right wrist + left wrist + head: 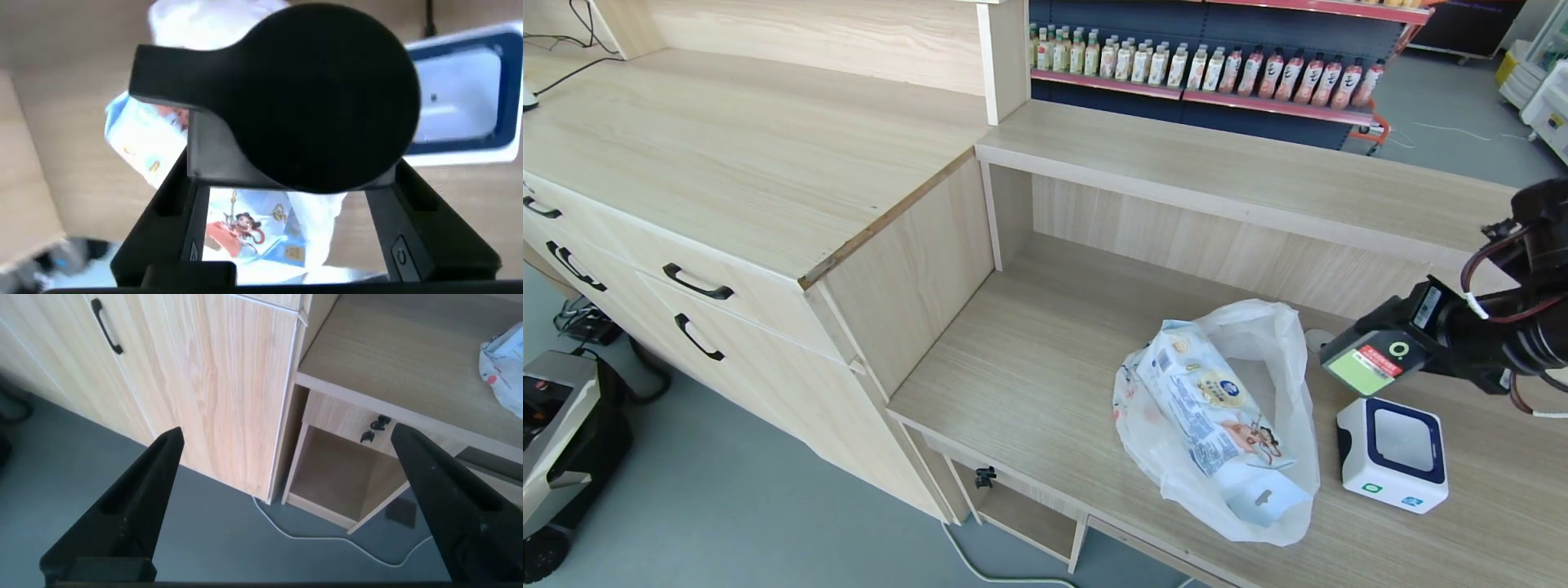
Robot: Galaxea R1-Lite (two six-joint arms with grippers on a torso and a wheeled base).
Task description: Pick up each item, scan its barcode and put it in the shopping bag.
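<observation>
Head view, right hand (1425,327) grasping black box (1368,359) near scanner (1392,453), left wrist view, left hand (286,430) spread wide

Open counter (1029,367) left of the shopping bag (1282,327); scanner (1392,453) close on its right.

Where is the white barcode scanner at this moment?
In the head view the scanner stands on the lower counter on the robot's right, close beside the shopping bag.
</observation>
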